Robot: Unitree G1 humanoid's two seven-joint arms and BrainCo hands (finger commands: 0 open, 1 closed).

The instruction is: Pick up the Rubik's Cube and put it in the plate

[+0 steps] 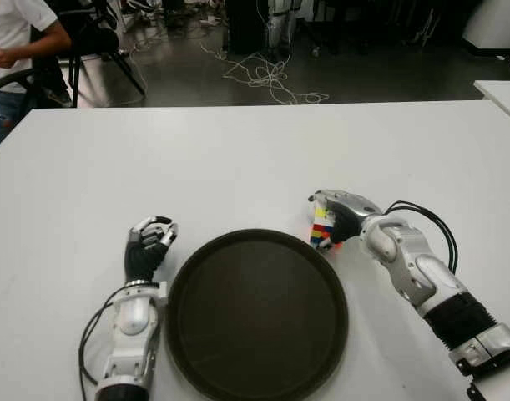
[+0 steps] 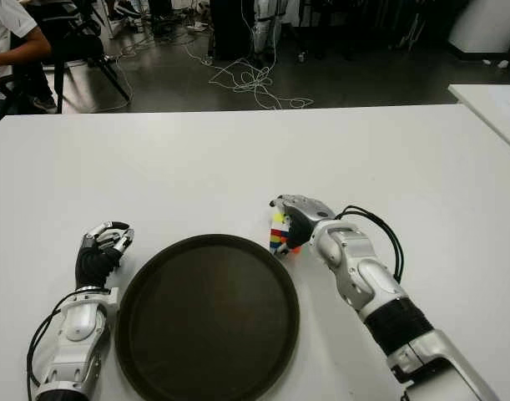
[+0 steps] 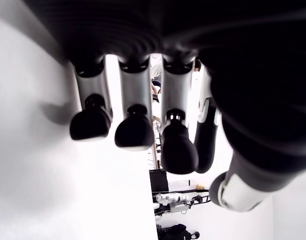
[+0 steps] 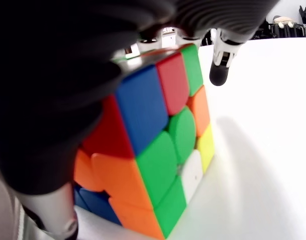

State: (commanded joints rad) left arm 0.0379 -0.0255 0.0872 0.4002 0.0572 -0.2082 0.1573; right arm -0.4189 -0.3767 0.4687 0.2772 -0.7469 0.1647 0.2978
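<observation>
The Rubik's Cube [image 1: 321,228] shows yellow, red, blue and white stickers just outside the far right rim of the dark round plate [image 1: 255,317]. My right hand [image 1: 334,219] reaches in from the right and is open around the cube, fingers over its top and far side. The right wrist view has the cube [image 4: 158,150] filling the frame under the dark fingers [image 4: 67,70], its lower edge at the white table [image 4: 263,165]; whether it touches I cannot tell. My left hand [image 1: 150,242] shows beside the plate, on its left, fingers curled on nothing.
The white table [image 1: 238,159] runs far back behind the plate. Beyond its far edge are a seated person [image 1: 12,42] at the left, a chair and loose cables [image 1: 271,79] on the floor. A second white table's corner [image 1: 501,92] shows at the right.
</observation>
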